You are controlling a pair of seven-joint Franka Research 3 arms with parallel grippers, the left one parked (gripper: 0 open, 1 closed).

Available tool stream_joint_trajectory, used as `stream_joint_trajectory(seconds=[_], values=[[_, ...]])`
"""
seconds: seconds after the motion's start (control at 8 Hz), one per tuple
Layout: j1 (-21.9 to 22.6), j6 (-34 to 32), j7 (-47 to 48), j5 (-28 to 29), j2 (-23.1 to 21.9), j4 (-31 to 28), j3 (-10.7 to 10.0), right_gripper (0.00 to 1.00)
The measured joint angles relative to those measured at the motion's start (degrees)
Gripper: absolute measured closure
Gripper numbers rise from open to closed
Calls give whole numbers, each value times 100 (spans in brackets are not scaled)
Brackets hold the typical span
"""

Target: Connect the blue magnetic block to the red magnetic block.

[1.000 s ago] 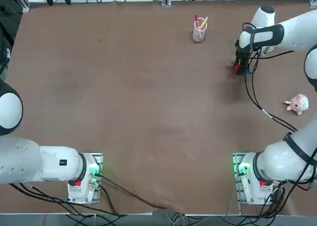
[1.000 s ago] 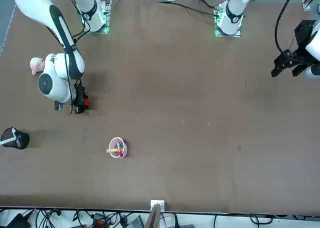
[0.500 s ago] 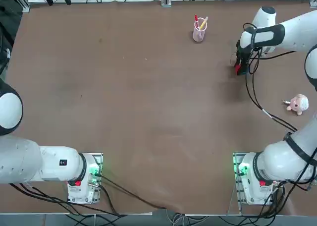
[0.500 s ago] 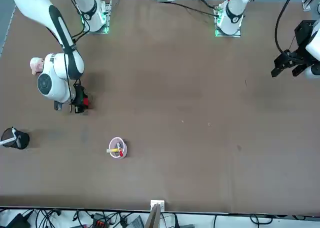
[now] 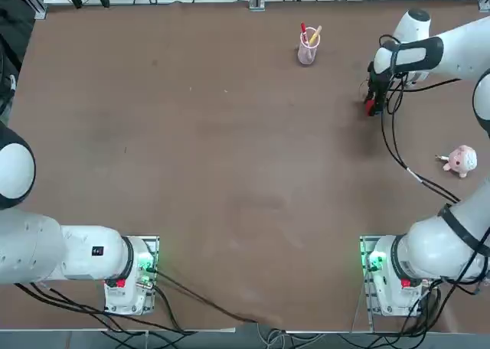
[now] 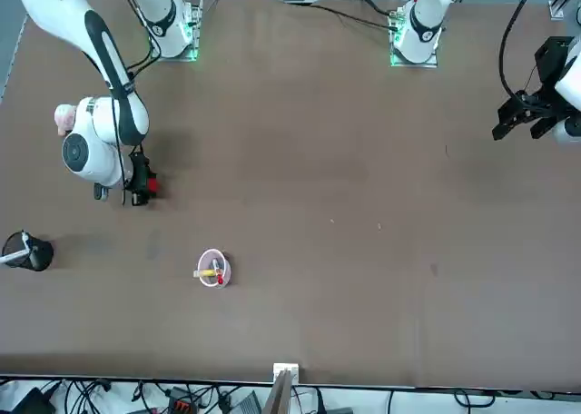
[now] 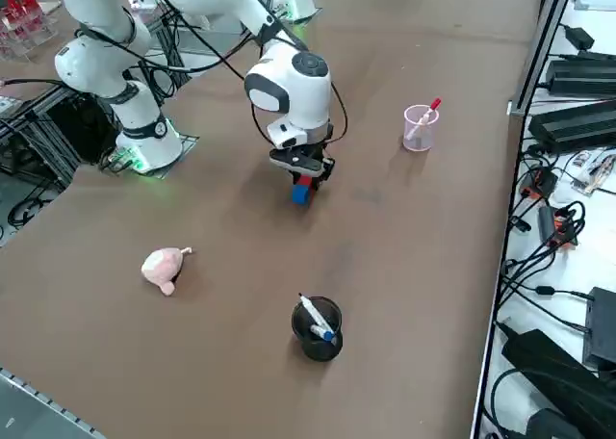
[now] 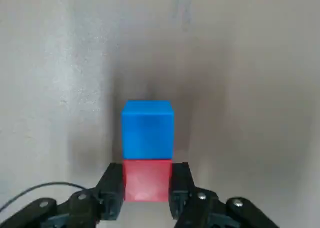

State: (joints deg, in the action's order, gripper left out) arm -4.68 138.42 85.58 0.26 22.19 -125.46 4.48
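In the right wrist view, my right gripper (image 8: 146, 180) is shut on the red magnetic block (image 8: 146, 187), with a finger pressed to each side of it. The blue magnetic block (image 8: 147, 129) sits flush against the red block's face that points away from the gripper. In the right side view the red block (image 7: 304, 180) is between the fingertips with the blue block (image 7: 300, 194) directly under it, low over the brown table. In the top view my right gripper (image 5: 373, 104) is at the far right of the table and only a bit of the red block (image 5: 369, 104) shows.
A clear cup with pens (image 5: 308, 47) stands at the far edge, left of the gripper. A pink plush toy (image 5: 461, 161) lies nearer the robot on the right. A black cup with pens (image 7: 317, 328) stands near the table's right edge.
My right arm has shifted slightly toward the table's right edge, with the blocks still in the gripper. The grip has not changed.
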Motion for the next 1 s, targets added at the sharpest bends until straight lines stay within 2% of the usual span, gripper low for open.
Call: stream_joint_trajectory(seconds=[0.12, 0.38, 0.5, 0.62, 1.0], values=[[0, 0, -8, 0, 1, 0, 7, 39], [1, -7, -160, 0, -34, 64, 37, 4], [1, -196, -324, -1, -107, 173, 63, 0], [4, -643, -588, -1, -241, 341, 100, 0], [13, -2342, -1904, 0, -973, 1110, 381, 0]])
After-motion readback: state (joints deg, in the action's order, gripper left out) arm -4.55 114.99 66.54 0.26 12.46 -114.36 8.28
